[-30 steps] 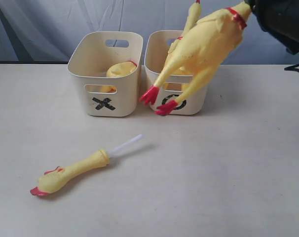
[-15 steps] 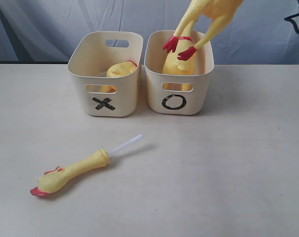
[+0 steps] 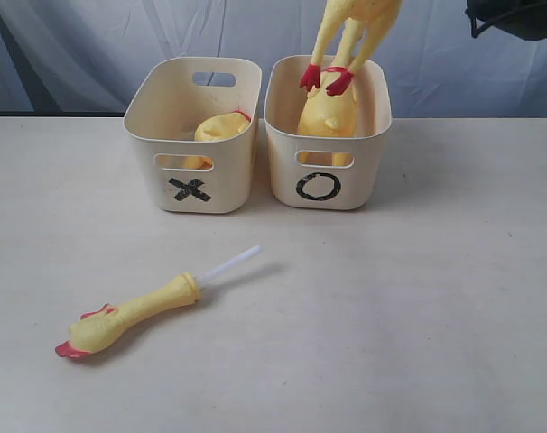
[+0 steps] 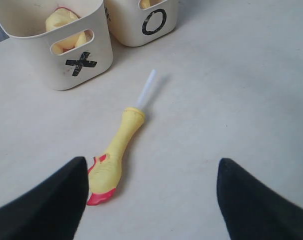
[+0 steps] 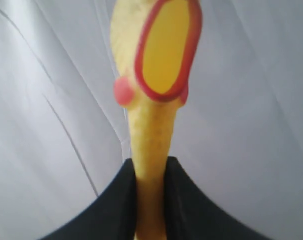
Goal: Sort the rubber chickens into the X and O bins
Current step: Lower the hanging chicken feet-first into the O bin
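A long-necked yellow rubber chicken (image 3: 362,13) hangs over the O bin (image 3: 350,185), its red feet (image 3: 326,79) at the bin's mouth. My right gripper (image 5: 150,169) is shut on its neck below the red-beaked head (image 5: 161,50). Another chicken (image 3: 329,115) lies inside the O bin. The X bin (image 3: 227,191) holds a headless body (image 3: 221,126). The head and neck with its white tube (image 3: 138,311) lies on the table in front of the bins. My left gripper (image 4: 151,197) hovers open above the table, and the head and neck is beside one finger.
The bins stand side by side at the back of the pale table (image 3: 418,316), in front of a grey-blue curtain (image 3: 75,45). The dark right arm (image 3: 517,16) shows at the top right corner of the exterior view.
The held chicken swung from slanting in front of the O bin to hanging upright above it, feet now at the bin's mouth. The head and neck on the table and the left gripper stayed put.
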{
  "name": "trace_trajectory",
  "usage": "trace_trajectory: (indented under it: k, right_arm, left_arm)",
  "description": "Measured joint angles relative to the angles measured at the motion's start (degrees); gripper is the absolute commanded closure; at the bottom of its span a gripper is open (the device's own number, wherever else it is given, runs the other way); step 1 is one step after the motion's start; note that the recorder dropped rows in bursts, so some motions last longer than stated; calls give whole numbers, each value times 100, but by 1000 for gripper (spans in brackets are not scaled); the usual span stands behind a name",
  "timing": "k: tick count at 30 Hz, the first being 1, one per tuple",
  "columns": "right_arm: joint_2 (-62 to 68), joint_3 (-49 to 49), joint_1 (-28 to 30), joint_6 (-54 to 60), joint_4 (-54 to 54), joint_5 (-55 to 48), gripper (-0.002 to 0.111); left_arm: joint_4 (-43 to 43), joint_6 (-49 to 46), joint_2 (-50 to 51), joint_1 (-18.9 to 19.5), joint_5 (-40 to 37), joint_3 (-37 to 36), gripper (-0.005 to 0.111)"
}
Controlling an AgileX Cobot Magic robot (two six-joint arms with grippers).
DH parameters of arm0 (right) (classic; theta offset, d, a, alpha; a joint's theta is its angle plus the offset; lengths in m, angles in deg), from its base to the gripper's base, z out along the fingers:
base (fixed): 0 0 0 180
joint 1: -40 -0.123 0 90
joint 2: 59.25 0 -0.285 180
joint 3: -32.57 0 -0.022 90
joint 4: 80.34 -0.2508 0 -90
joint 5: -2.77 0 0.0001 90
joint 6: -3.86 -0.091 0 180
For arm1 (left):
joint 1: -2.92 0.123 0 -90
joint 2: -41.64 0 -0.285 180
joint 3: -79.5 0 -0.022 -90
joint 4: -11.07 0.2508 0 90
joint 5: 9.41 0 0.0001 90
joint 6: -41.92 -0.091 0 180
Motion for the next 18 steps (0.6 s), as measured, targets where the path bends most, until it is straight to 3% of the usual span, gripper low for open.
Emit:
trace_trajectory:
  k: [18]
  right_arm:
    - [702, 332, -133, 0, 309, -663, 109]
  left_arm:
    - [0, 0, 0, 0, 0, 0, 39]
